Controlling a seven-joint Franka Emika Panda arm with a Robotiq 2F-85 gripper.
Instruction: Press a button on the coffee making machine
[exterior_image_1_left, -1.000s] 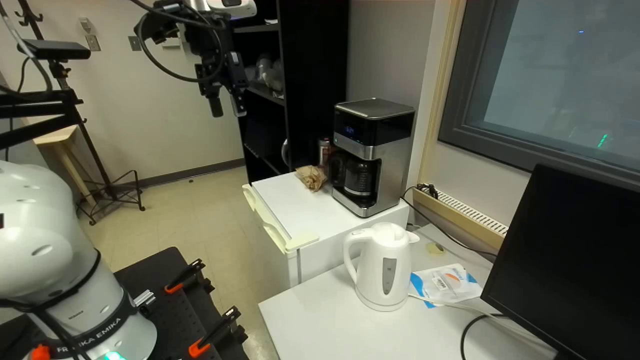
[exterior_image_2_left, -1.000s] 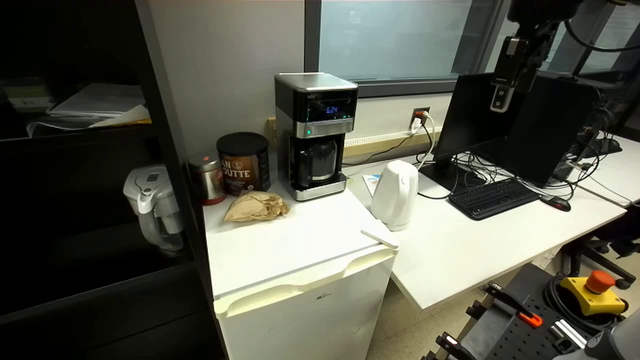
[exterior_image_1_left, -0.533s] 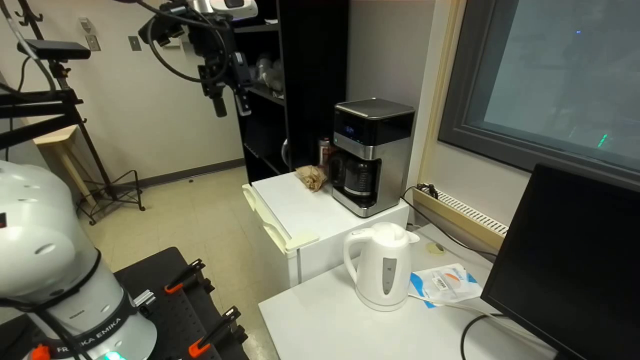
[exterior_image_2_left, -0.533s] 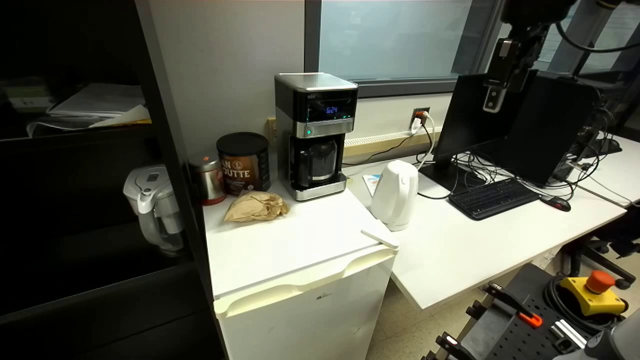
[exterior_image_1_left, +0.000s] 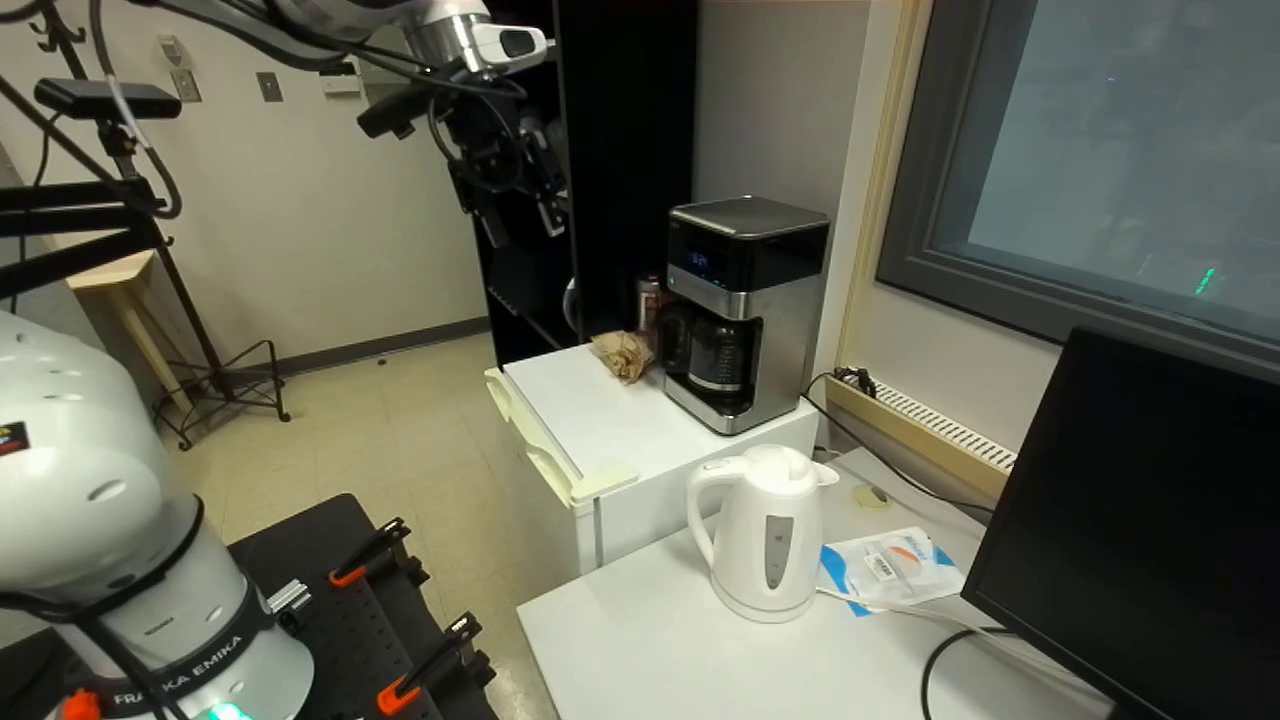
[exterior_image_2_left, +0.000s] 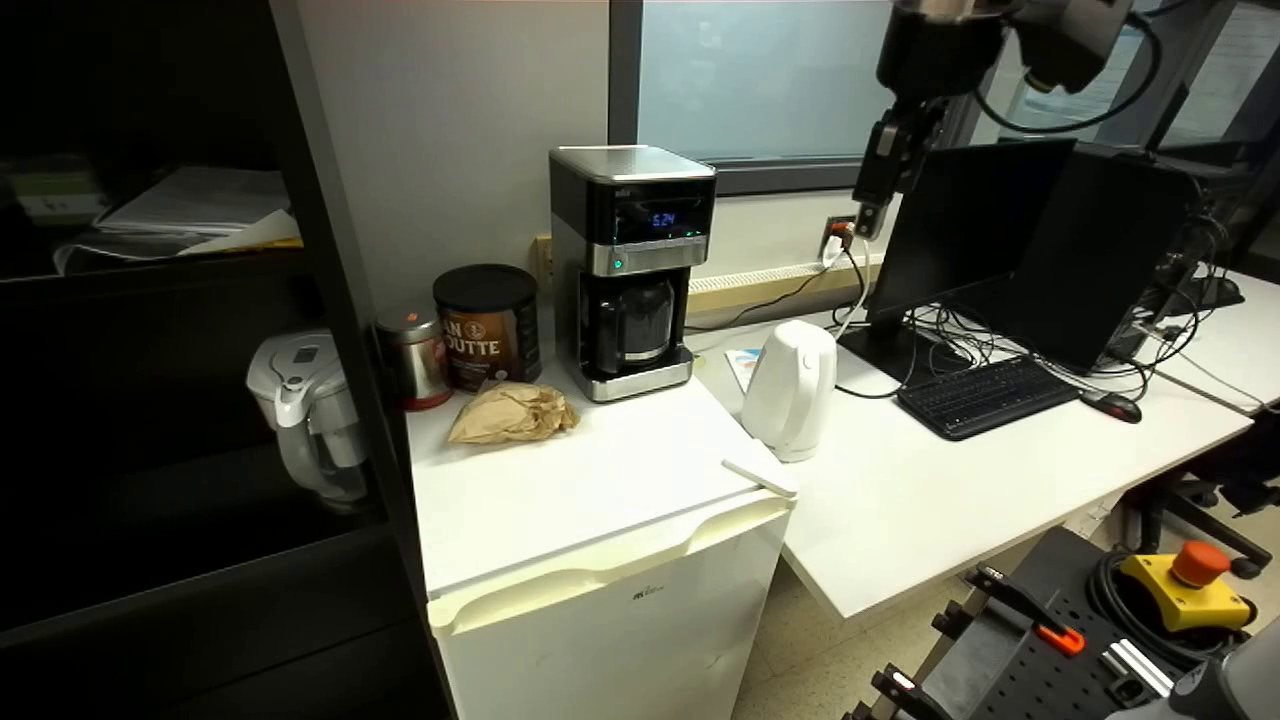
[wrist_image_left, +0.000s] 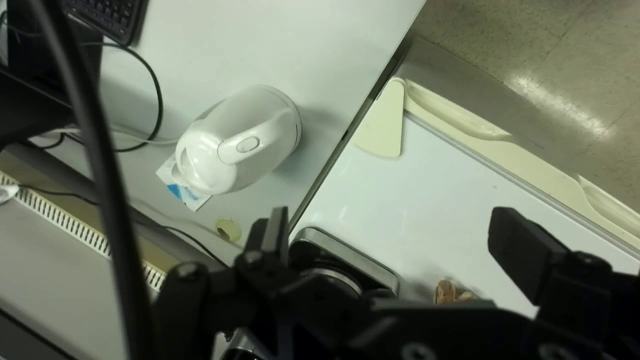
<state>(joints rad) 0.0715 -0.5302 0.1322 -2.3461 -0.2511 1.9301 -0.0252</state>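
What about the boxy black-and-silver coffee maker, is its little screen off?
No, in both exterior views blue digits glow on the coffee maker.

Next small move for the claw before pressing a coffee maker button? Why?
I'd probably shut the claw. In the wrist view its jaws stand wide apart with nothing gripped, and the lit green spot on the coffee maker, likely a button, is small; a closed tip should press more cleanly. Both exterior views show the claw clear of the machine.
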